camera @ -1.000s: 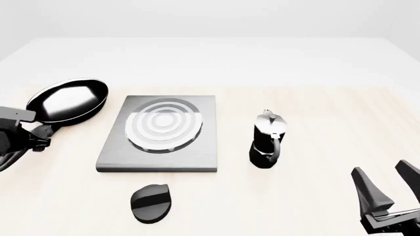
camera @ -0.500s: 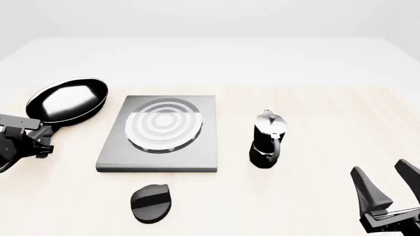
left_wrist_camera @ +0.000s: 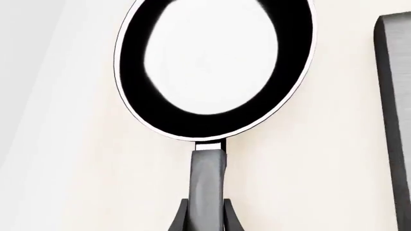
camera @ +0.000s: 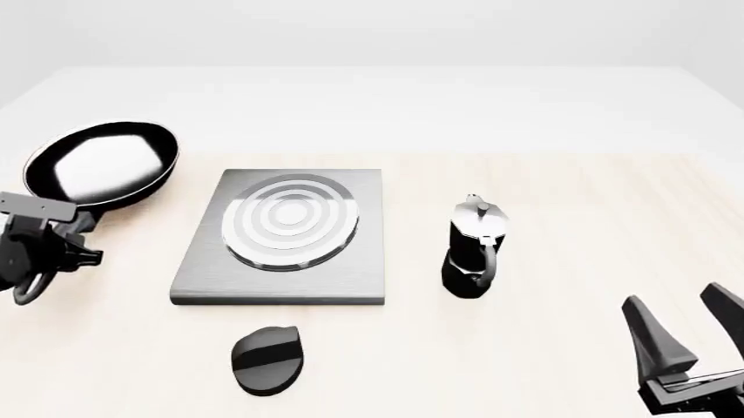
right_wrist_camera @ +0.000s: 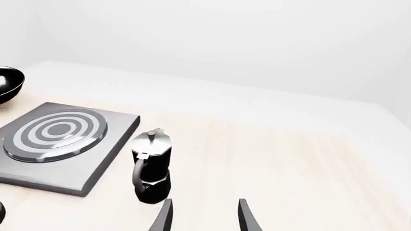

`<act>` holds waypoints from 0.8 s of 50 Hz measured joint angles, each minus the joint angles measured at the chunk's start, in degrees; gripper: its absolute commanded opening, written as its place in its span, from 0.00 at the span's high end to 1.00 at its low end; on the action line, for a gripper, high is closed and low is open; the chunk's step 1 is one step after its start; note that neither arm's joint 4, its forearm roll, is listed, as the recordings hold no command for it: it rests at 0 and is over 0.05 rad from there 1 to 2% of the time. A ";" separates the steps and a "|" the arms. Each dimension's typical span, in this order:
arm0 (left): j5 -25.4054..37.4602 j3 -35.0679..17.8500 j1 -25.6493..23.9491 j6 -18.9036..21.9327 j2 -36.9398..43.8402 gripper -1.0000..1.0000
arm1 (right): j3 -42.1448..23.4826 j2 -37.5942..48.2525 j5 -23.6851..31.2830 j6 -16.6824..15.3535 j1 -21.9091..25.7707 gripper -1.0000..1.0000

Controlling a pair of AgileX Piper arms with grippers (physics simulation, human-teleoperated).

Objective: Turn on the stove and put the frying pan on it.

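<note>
Since 0.5 s ago, the frying pan (camera: pixel 103 164) is lifting, its handle clamped by the left gripper (left_wrist_camera: pixel 205 216) fingers; next: carry onto stove (camera: pixel 285 233). Right gripper (right_wrist_camera: pixel 204 215) fingers are idling apart.

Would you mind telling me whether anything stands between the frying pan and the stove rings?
Nothing visible does. The frying pan sits left of the stove, with only bare table between; the moka pot stands on the stove's far side.

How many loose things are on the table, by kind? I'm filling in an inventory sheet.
Frying pan: 1
Stove slab: 1
Knob: 1
Moka pot: 1
Total: 4
</note>
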 measured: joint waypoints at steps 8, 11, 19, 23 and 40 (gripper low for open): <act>3.12 1.51 -1.79 -1.26 -6.54 1.00 | -0.11 -0.46 0.41 -0.04 0.05 0.00; 4.71 2.06 -2.44 -1.56 -9.38 1.00 | -0.18 -0.61 0.57 -0.04 0.09 0.00; 9.72 3.32 -4.68 -2.21 -17.23 1.00 | -0.67 -1.47 1.63 0.03 0.24 0.00; 12.14 4.05 -6.23 -2.35 -20.84 1.00 | -0.94 -2.10 2.35 0.14 0.28 0.00; 20.41 6.55 -14.76 -2.65 -32.47 1.00 | -1.75 -5.33 5.58 0.98 0.20 0.00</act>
